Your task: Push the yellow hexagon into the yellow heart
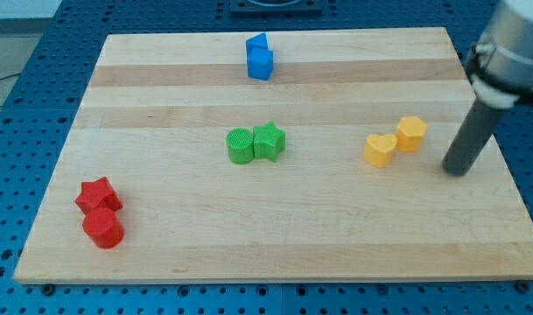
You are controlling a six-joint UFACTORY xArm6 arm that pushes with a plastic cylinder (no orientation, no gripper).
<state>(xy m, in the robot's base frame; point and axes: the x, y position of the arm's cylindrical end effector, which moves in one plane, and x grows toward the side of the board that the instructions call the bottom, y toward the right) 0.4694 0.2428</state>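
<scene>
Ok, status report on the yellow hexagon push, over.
My tip at the view's right, clear of the yellow hexagon. Hexagon close beside the yellow heart, contact unclear. Nothing between tip and hexagon.

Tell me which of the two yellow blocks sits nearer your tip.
The yellow hexagon: it lies toward the view's right, closer to my tip, while the yellow heart sits beyond it to the view's left.

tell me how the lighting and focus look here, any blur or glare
Camera view: even, soft lighting, no harsh glare on the wooden board; blocks such as the yellow heart and yellow hexagon look sharp with faint shadows; the arm above my tip is slightly blurred at the view's right.
</scene>
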